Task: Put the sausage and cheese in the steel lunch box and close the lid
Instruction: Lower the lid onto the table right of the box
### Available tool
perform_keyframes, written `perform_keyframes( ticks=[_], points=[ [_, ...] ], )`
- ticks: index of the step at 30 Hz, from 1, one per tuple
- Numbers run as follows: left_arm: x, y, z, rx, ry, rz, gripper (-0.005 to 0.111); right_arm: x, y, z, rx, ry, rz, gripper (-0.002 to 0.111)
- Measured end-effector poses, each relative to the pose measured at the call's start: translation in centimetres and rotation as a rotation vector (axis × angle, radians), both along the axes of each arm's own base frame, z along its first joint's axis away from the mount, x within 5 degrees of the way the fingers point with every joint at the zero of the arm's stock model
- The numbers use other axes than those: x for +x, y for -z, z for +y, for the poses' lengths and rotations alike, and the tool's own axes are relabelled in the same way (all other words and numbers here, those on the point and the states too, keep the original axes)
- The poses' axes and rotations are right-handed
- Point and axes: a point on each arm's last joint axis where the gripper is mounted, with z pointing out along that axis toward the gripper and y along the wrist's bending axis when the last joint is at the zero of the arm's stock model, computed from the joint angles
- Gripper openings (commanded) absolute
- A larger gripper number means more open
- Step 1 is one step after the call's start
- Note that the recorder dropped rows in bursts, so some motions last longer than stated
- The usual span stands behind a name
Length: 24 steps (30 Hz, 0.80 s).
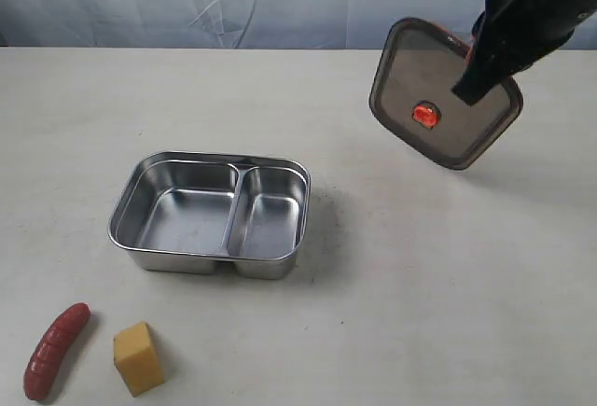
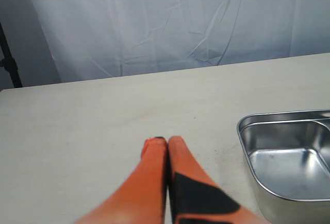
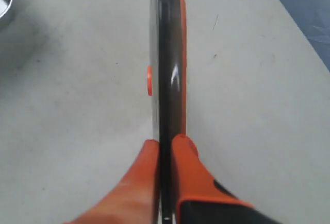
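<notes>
The steel lunch box [image 1: 210,212] stands open and empty in the middle of the table; its corner [image 2: 289,162] shows in the left wrist view. The dark-red sausage [image 1: 56,350] and the yellow cheese wedge [image 1: 138,357] lie at the front left, near the table edge. The dark translucent lid [image 1: 444,91] with its orange valve tab hangs tilted in the air at the back right. My right gripper [image 3: 164,142] is shut on the lid's edge [image 3: 166,69], seen edge-on. My left gripper [image 2: 164,140] is shut with nothing in it, high over bare table beside the box.
A pale blue cloth backdrop [image 1: 205,0] hangs behind the table. The table top [image 1: 420,285] is light beige. The left arm does not show in the exterior view.
</notes>
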Motion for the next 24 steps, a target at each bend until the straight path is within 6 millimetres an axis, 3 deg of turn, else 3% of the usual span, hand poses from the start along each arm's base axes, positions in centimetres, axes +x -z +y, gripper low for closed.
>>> perform_keyframes(
  ticks=[9,20,24],
  points=[
    [0.0,0.0,0.0,0.0,0.0,0.0,0.0,-3.4,4.7,2.9,-0.176,-0.135,0.146,-0.001],
    [0.0,0.0,0.0,0.0,0.0,0.0,0.0,-9.4,9.3,6.3,-0.127,-0.276,0.332,-0.001],
    [0.0,0.0,0.0,0.0,0.0,0.0,0.0,-11.8,12.3,7.1,-0.148,-0.293,0.47,-0.001]
  ],
)
